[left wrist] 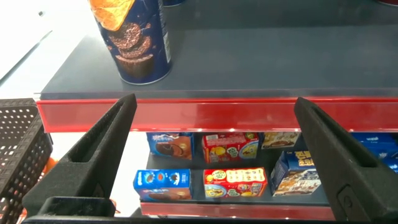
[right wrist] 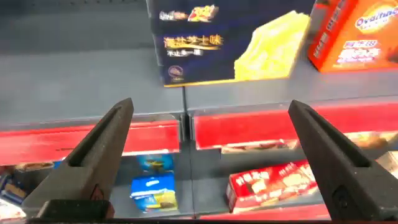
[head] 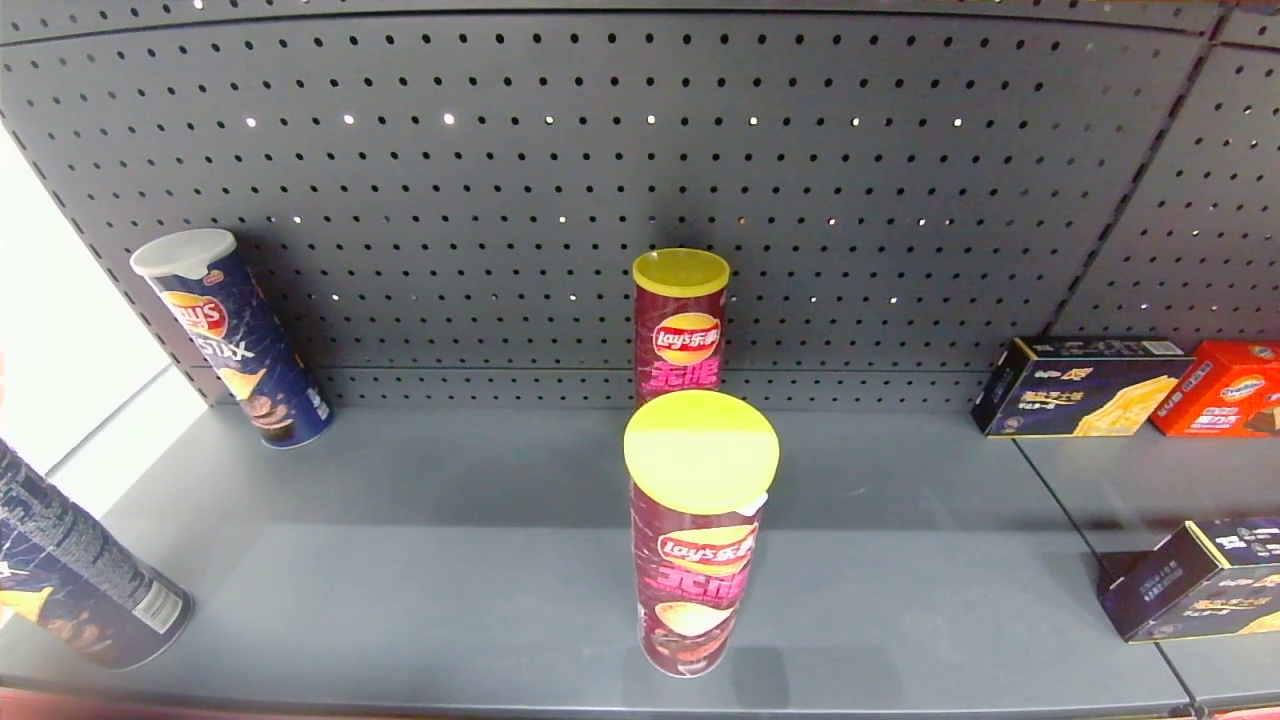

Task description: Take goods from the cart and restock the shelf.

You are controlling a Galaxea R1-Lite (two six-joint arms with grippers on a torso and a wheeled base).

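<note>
Two maroon chip cans with yellow lids stand upright on the grey shelf (head: 480, 560), one at the front middle (head: 695, 535) and one behind it against the pegboard (head: 680, 322). A dark blue can with a white lid (head: 235, 340) stands at the back left. Another dark blue can (head: 80, 580) stands at the front left edge, and its base (left wrist: 138, 40) appears in the left wrist view. My left gripper (left wrist: 214, 155) hangs open and empty in front of the shelf's red edge strip (left wrist: 211, 112). My right gripper (right wrist: 211, 155) is open and empty before the same strip (right wrist: 280, 127).
Dark blue (head: 1085, 385) and orange (head: 1220, 385) snack boxes lie on the neighbouring shelf at the right, with another dark box (head: 1195, 580) nearer the front. Lower shelves hold several small boxes (left wrist: 233, 168). A black wire basket (left wrist: 18, 155) sits at the left.
</note>
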